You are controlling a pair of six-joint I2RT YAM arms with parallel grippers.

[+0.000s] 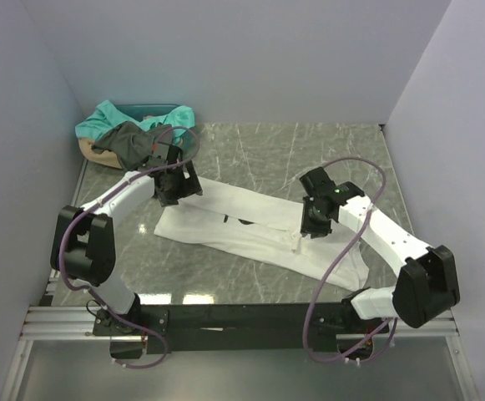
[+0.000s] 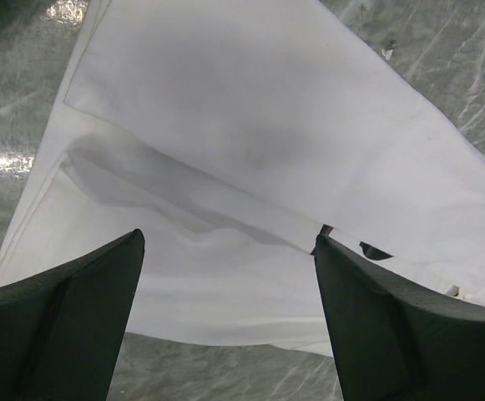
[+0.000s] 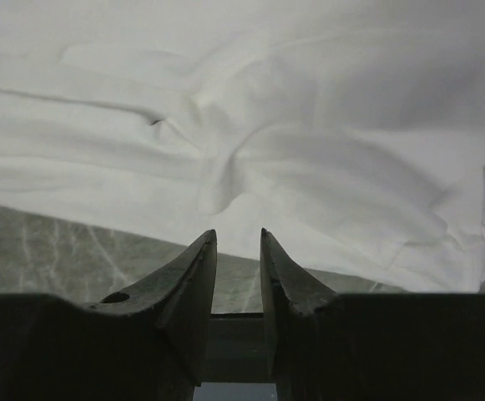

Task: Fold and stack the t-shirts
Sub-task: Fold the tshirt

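Both arm bases sit bolted at the near edge of the worktop (image 1: 309, 159). From above, the arms reach out over the white t-shirt (image 1: 250, 238), which lies as a long, partly folded band slanting from left of centre towards the near right. The left arm has its elbow cocked low at the left and its forearm angled up and inward, so the left fingers (image 1: 178, 185) hang over the band's far-left end. The right arm doubles back from its base and tips the right fingers (image 1: 310, 225) down at the band's middle. At the back left, the dark grey t-shirt (image 1: 129, 142) and the teal t-shirt (image 1: 108, 117) are heaped unfolded in what looks like a basket (image 1: 88, 150).

Seen from the left wrist, the left fingers are spread wide with nothing in them, above a folded-over flap of the white shirt. A sliver of dark print peeks out from under that flap. If they close here, I'd worry they catch only the top layer and drag the fold askew.

Seen from the right wrist, the right fingers are drawn almost together, leaving a narrow slit that pinches nothing. They sit over the shirt just inside its near hem. The cloth ahead is rumpled. Set that narrow, they may shove the cloth along instead of taking it, and the creases would then get folded in.
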